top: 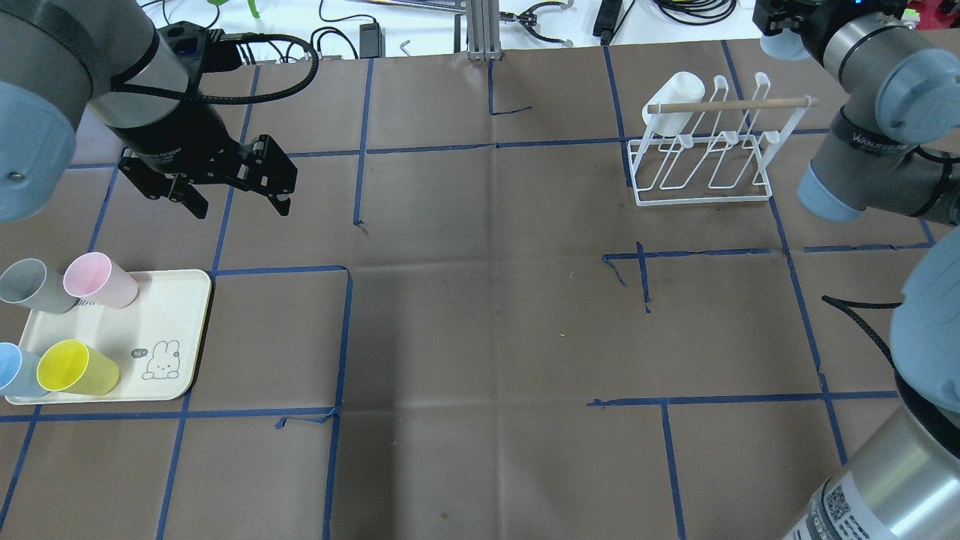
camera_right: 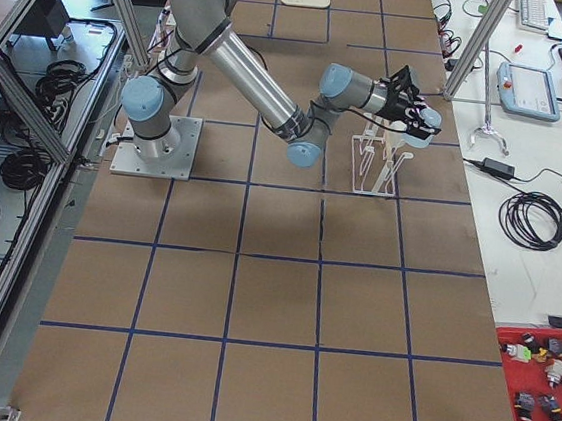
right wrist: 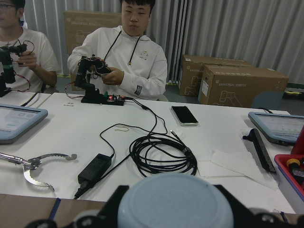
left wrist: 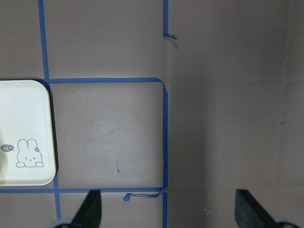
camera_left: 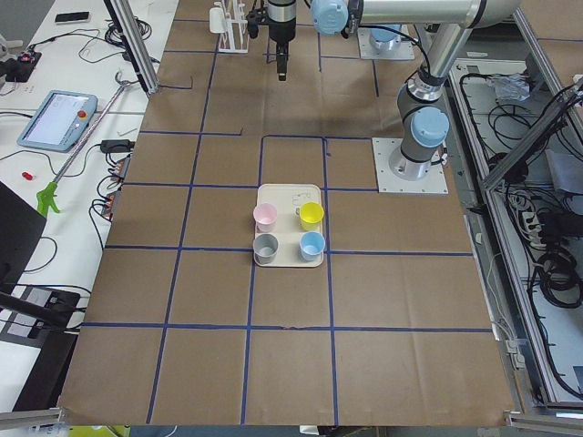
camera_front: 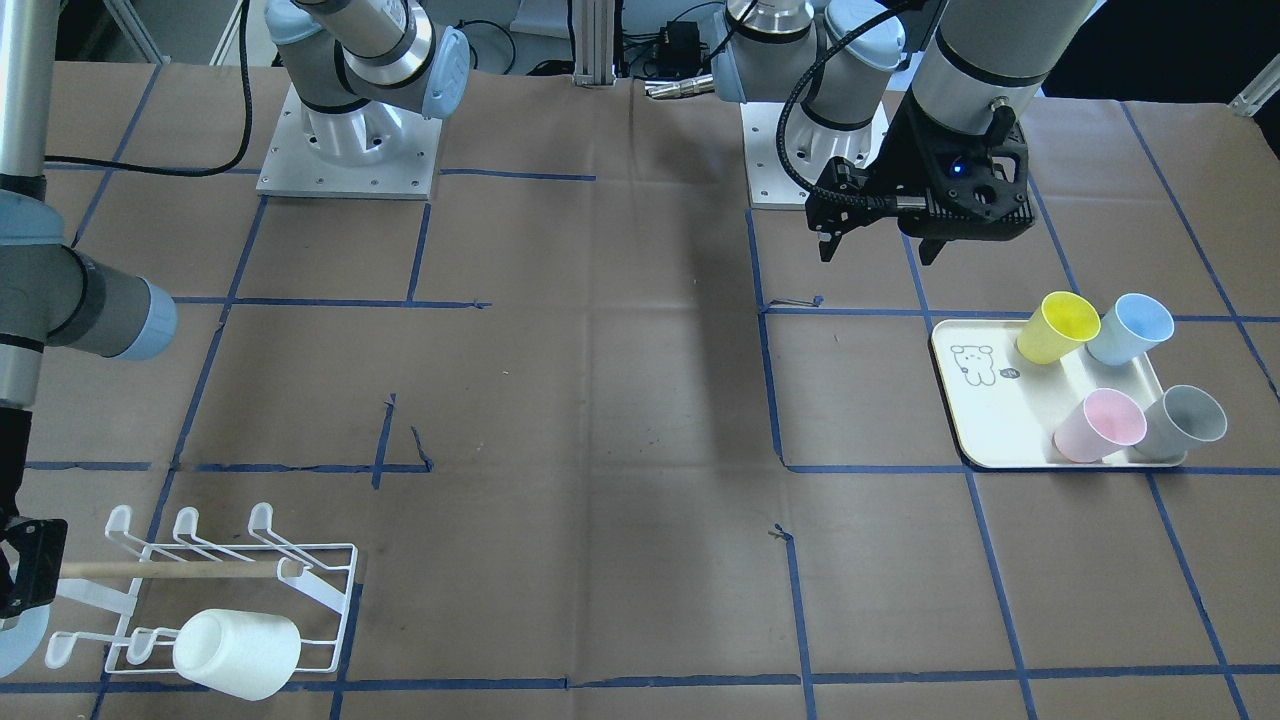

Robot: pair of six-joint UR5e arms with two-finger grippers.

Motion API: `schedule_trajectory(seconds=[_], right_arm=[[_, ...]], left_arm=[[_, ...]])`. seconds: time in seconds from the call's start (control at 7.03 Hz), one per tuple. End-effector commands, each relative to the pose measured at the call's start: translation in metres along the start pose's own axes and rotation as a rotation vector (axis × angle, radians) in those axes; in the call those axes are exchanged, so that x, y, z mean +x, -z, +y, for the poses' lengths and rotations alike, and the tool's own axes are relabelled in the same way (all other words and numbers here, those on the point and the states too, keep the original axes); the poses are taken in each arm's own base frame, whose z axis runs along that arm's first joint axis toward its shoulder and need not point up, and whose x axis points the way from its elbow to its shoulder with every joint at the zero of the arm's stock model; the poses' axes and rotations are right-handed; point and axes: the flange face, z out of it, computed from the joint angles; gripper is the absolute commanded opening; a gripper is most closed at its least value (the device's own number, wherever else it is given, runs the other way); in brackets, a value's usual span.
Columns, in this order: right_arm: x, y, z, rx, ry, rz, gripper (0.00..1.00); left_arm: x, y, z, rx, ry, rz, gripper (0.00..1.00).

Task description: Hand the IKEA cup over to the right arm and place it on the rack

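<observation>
My right gripper is shut on a pale blue cup, held level just past the far right corner of the white wire rack. The cup fills the bottom of the right wrist view and shows at the front view's lower left edge. A white cup sits upside down on a rack prong, next to the wooden dowel. My left gripper is open and empty, hanging above the table beyond the cream tray.
The tray holds yellow, pink, grey and blue cups standing upright. The brown table bears a grid of blue tape. Operators sit at a white desk with cables beyond the table's far edge.
</observation>
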Motion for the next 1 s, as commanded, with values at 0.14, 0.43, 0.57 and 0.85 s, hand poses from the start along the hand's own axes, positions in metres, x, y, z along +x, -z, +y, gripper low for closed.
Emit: schedule_trajectory(seconds=[0.14, 0.43, 0.57, 0.85], right_arm=[[0.0, -0.009, 0.025, -0.019, -0.002, 0.006, 0.08], [-0.003, -0.02, 0.042, -0.017, 0.0, 0.002, 0.08], [-0.004, -0.022, 0.047, -0.021, -0.003, 0.002, 0.08], [-0.007, -0.025, 0.054, -0.034, -0.006, -0.005, 0.09]], left_arm=[[0.0, 0.001, -0.001, 0.009, -0.001, 0.0, 1.0], [0.0, 0.002, -0.002, 0.012, 0.003, -0.001, 1.0], [0.0, 0.001, -0.002, 0.01, 0.003, 0.0, 1.0], [0.0, 0.002, -0.002, 0.012, 0.003, -0.001, 1.0]])
